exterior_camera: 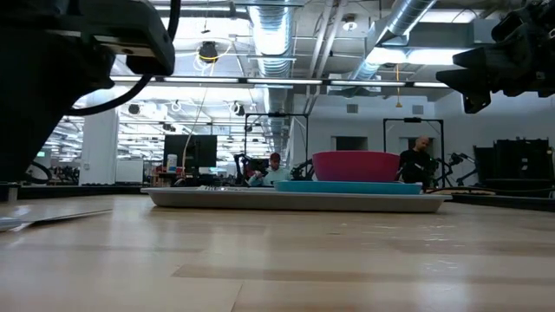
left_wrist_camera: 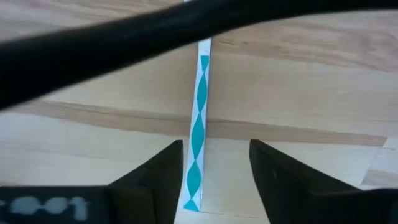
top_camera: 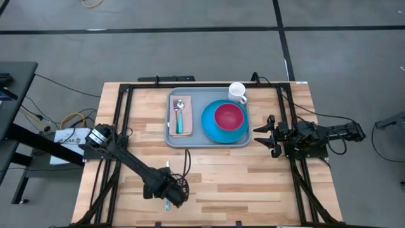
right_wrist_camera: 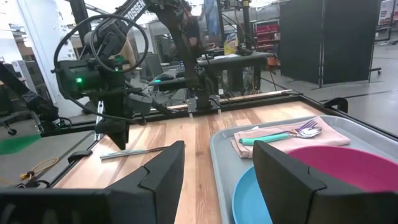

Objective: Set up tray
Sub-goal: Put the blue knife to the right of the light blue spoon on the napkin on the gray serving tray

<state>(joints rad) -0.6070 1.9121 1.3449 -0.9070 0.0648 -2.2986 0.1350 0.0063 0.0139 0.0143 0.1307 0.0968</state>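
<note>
A pale wooden table stands in a wide workshop with ducts overhead and people seated far behind. The tray lies flat toward the far middle of the table, holding a blue plate with a red bowl on it, a pink napkin carrying a teal-handled spoon, and a white mug at its far right corner. The left gripper hangs low over the near part of the table, well apart from the tray, its jaws spread either side of a teal-and-white-handled knife that lies flat on the wood; the fingers do not pinch it. The right gripper waits just beside the tray's right edge, jaws spread and empty. The knife looks to be the piece not yet on the tray. The tray itself seems stiff, smooth plastic, light alone but now loaded with loose, breakable crockery that could slide or tip. If it must be moved, the raised rim on a short side is the likely hold, kept level, better pushed than lifted. The thin knife is stiff and should not roll or crush under a hard pinch.
</note>
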